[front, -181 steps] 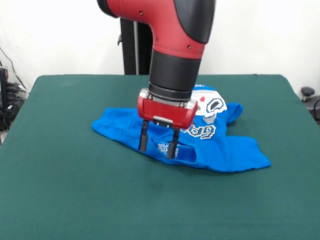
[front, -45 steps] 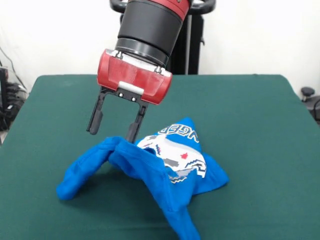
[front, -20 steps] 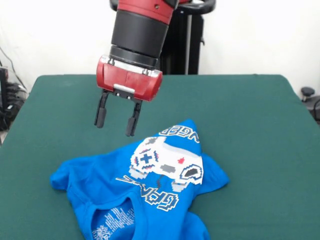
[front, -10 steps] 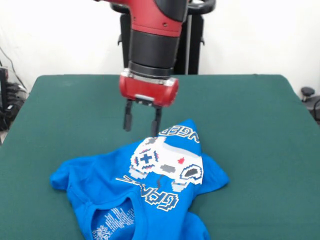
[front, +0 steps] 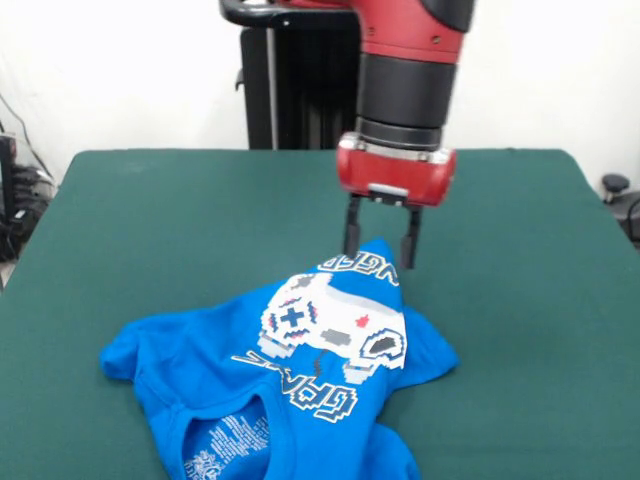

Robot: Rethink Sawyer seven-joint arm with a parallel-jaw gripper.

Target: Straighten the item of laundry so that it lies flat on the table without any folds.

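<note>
One blue shirt [front: 300,380] lies bunched and creased on the green table [front: 520,300], toward its near edge. Over its far tip hangs the gripper [front: 380,245], fingers apart, holding nothing.

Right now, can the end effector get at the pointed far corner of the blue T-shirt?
Probably yes. The end effector hangs open well above the T-shirt at its pointed corner, one finger on each side, and nothing lies between them. The table around that corner is bare, so a straight drop looks free.
</note>
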